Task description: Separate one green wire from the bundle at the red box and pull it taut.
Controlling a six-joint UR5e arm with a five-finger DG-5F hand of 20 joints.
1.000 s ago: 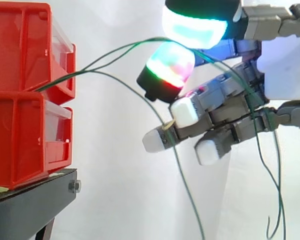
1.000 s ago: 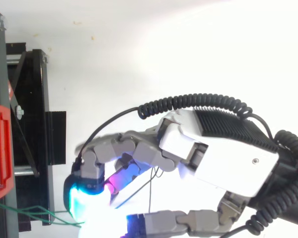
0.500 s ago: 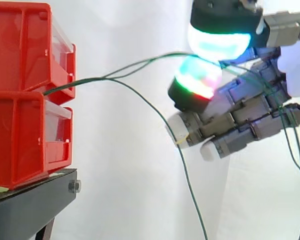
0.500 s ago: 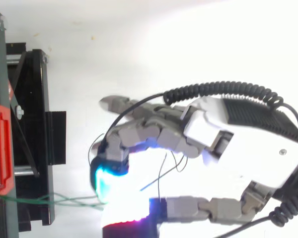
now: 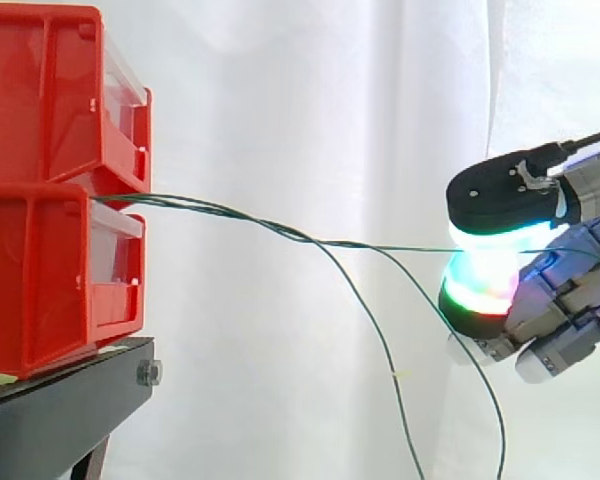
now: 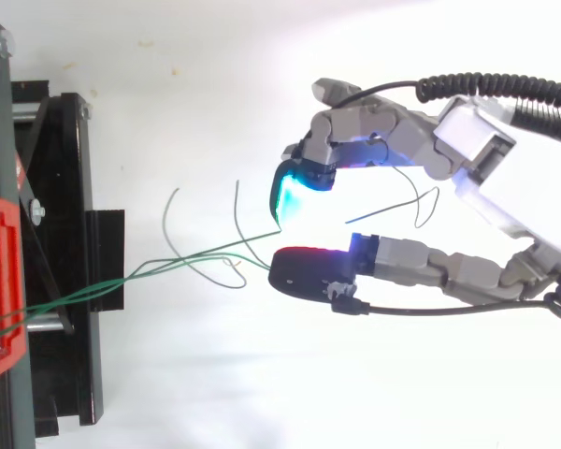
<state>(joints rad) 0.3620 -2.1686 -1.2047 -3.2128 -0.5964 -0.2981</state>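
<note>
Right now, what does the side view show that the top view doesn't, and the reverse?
Side view: two red bins stacked one on the other, the green wire bundle leaving between them, and two loose strands hanging downward. Top view: the hand seen from its white back, and short wire ends curling sideways. Both: one green wire running nearly straight from the bins to the glowing fingertips, which pinch it.
</note>
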